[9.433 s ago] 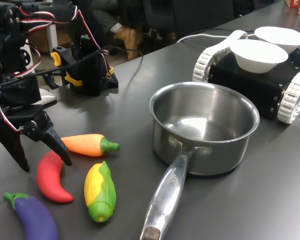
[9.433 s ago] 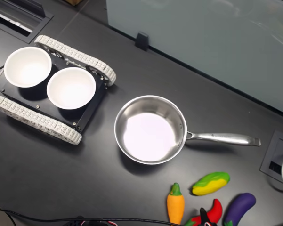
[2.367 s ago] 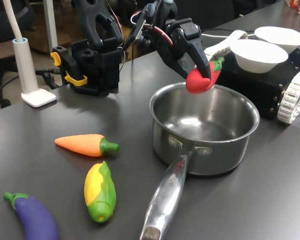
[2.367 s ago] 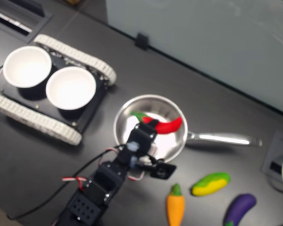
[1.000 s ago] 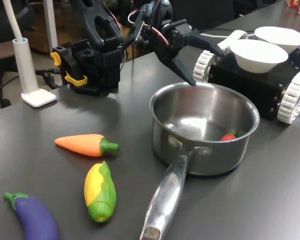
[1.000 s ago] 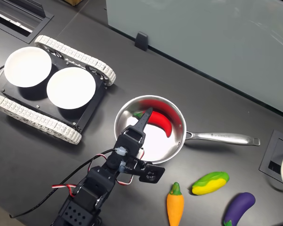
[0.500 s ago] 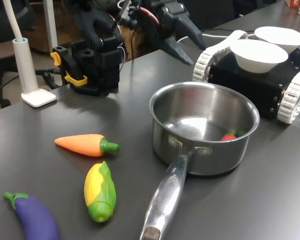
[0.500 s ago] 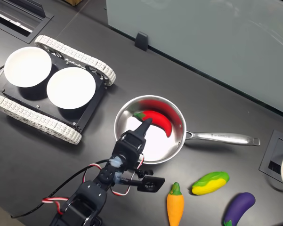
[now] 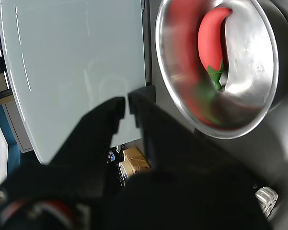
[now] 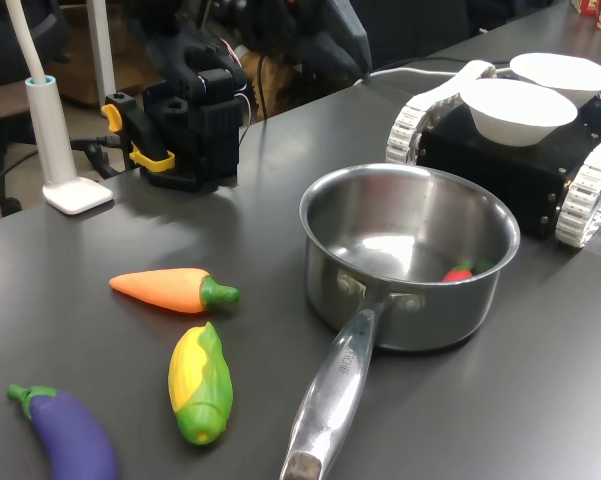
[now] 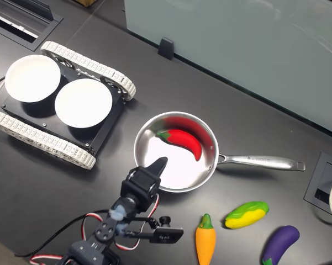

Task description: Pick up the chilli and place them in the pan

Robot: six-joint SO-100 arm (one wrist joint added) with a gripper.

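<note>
**Desk:** Dark grey table (image 11: 265, 110) runs across both exterior views, with a pale frosted panel (image 11: 237, 44) along its far edge in the second exterior view. What sits on it?

**Photographer:** Biggest is a black tracked base (image 11: 55, 110) with white treads at the second exterior view's left, carrying two white bowls (image 11: 83, 103) side by side. Next comes the pan (image 11: 177, 152), a shiny steel saucepan near the middle, its long handle (image 11: 259, 162) pointing toward the second exterior view's right.

**Desk:** And the chilli?

**Photographer:** The chilli (image 11: 180, 141) lies inside the pan on its floor, curved, green stem toward the second exterior view's left. In the first exterior view only its green stem and a bit of its red body show inside, at the pan's right side. In the wrist view it (image 9: 212, 40) rests against the pan wall, mirrored in the steel.

**Desk:** The arm?

**Photographer:** The end effector (image 11: 159, 199) hangs above the table just outside the pan's near rim in the second exterior view, holding nothing. Its two black fingers are closed together, pointing toward the pan.

**Desk:** Other props?

**Photographer:** On the near right in the second exterior view: a purple eggplant (image 11: 280, 244), a yellow-green corn (image 11: 247, 215) and an orange carrot (image 11: 205, 238), all apart from the pan.
</note>
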